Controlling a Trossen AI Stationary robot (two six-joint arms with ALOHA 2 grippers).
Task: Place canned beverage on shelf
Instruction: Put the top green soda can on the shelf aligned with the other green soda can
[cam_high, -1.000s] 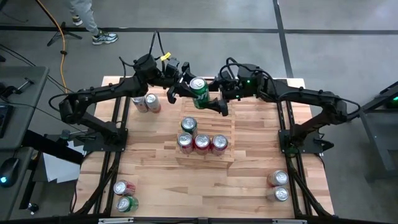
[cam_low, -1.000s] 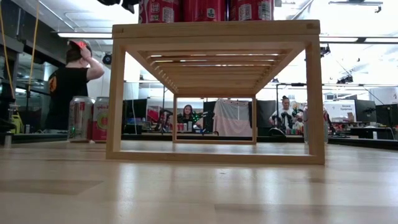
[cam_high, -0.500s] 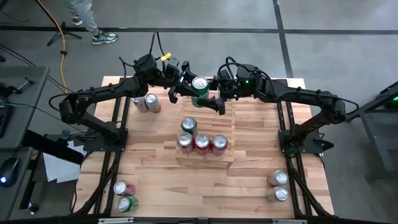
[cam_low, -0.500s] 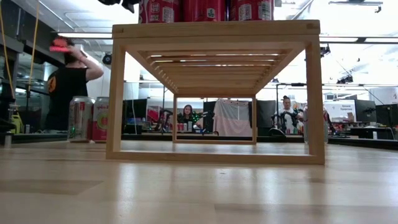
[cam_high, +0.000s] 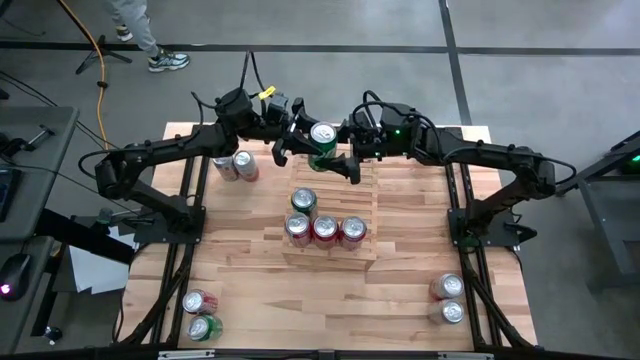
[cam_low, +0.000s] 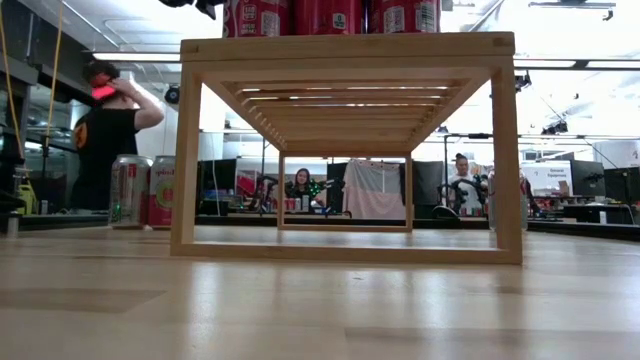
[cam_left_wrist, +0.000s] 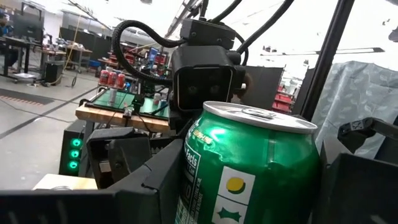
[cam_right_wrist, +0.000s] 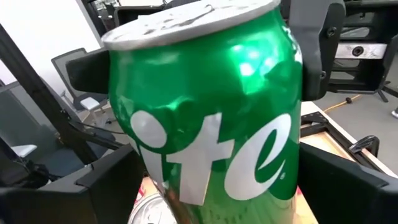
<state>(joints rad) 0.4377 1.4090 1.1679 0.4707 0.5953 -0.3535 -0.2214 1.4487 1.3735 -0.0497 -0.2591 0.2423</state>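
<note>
Since the earlier high view the green can (cam_high: 322, 135) has drawn slightly toward the far edge and stands more upright; both arms have barely shifted.

Nearest, 2 spare cans (cam_high: 200, 313) wait at the counter's (cam_high: 400, 290) near left corner and 2 more (cam_high: 449, 299) at the near right, out of the working path. In the middle the shelf (cam_high: 362, 195) already carries a row of 3 red cans (cam_high: 325, 229) on its near tier, with 1 green-topped can (cam_high: 303, 200) just behind on the left, so open slats remain beyond and to the right.

Farther on, the green can hangs over the shelf's far edge, between both tools. The left tool (cam_high: 296, 135) looks clenched on it, carrying its weight. The right tool (cam_high: 345, 148) stands released, fingers wide on either side, probably placed to take the can over. At the far left, 2 more cans (cam_high: 232, 165) lie beside the left arm.
</note>
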